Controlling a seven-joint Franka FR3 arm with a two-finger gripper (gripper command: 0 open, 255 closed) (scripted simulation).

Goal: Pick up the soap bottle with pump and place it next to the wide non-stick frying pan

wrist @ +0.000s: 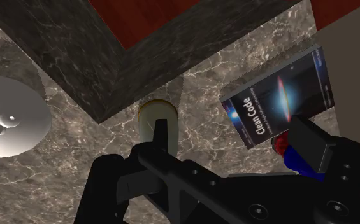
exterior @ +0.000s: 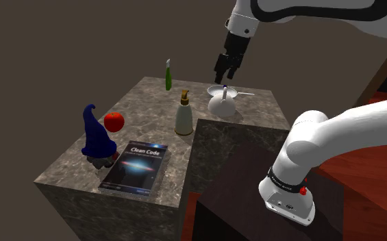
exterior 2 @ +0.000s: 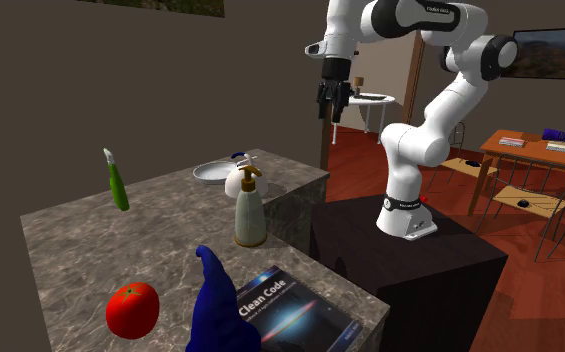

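While the gripper is hovering high, fingers wide apart, we are looking to drop squarely astride the bottle.

The veined grey-brown marble-patterned desk carries a cream soap bottle with a brown pump, a red tomato, a deep-blue pointed gnome hat and a slim green bottle. Near the front edge, the dark book shows white lettering and a pale galaxy streak. The round pan is plain grey-white.
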